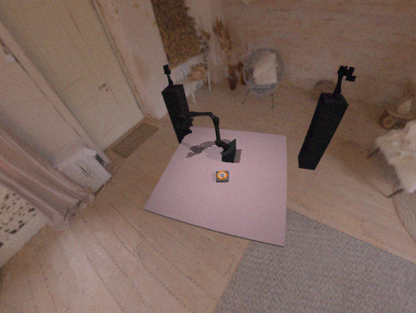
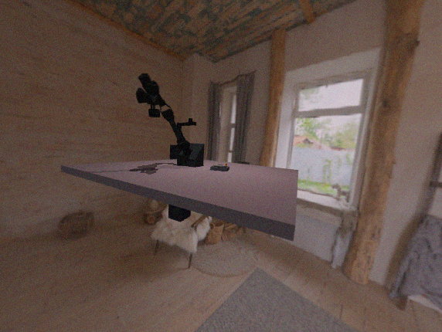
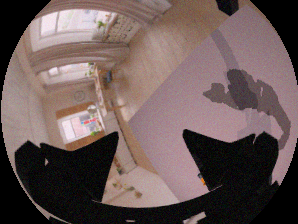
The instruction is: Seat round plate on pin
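Plate: one, orange ring, pale centre, on one dark square base, mid-table; tab and pin too small to resolve. One arm behind, well apart.
Exterior: plate low on table; gripper raised high.
Wrist: two fingers spread wide, nothing between.

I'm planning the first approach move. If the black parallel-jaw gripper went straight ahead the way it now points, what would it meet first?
Probably the table top. The open black parallel-jaw gripper looks towards the pale lilac table top; only a sliver of orange, likely the round plate's, shows by one finger, off-line. Depth is unclear.
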